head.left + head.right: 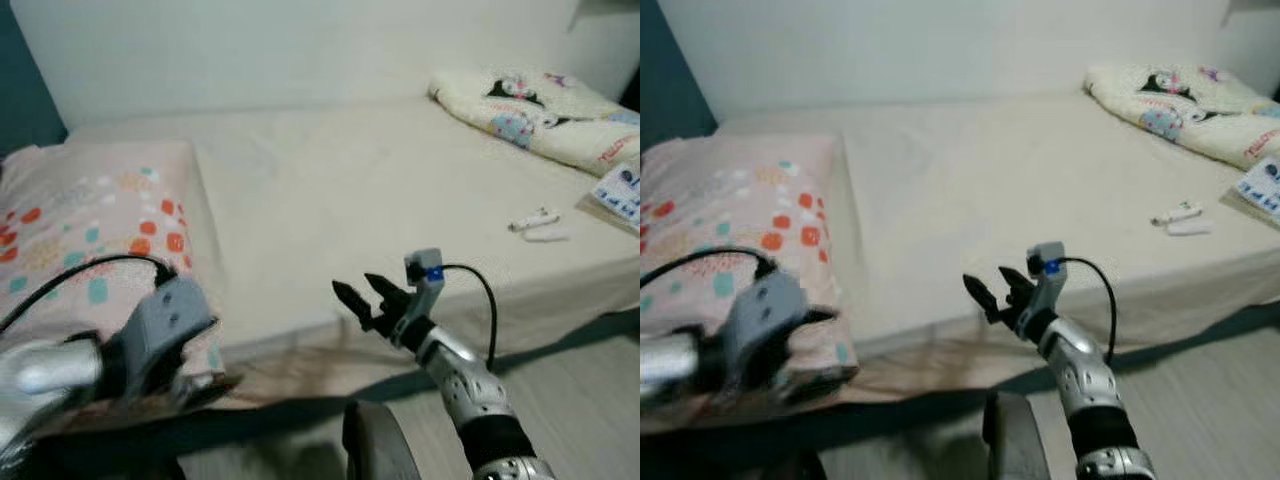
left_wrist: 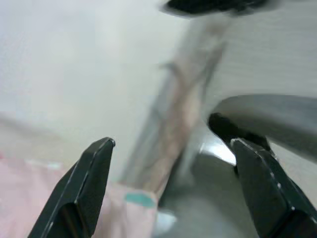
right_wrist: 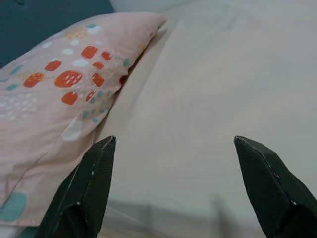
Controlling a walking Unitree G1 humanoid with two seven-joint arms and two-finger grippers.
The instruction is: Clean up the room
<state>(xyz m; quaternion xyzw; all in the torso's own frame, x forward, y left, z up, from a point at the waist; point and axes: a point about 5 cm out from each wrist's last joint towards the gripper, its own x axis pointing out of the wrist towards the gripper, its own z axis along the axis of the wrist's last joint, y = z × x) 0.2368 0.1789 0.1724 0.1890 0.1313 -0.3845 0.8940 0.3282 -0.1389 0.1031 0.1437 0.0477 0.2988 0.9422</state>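
A bed (image 1: 330, 190) with a cream sheet lies before me. A pink pillow (image 1: 90, 230) with orange and teal dots rests at its left end. My left gripper (image 2: 172, 144) hovers blurred at the pillow's front corner, open with nothing between its fingers. My right gripper (image 1: 356, 287) is raised over the bed's front edge near the middle, open and empty, pointing toward the pillow (image 3: 59, 94). Two small white objects (image 1: 535, 222) lie on the sheet at the right. A folded cartoon-print blanket (image 1: 540, 110) sits at the far right corner.
A blue and white packet (image 1: 622, 192) lies at the bed's right edge. A white wall (image 1: 300, 50) runs behind the bed. Pale wood floor (image 1: 580, 400) shows at the lower right. A dark grey rounded object (image 1: 375, 445) sits low in front of me.
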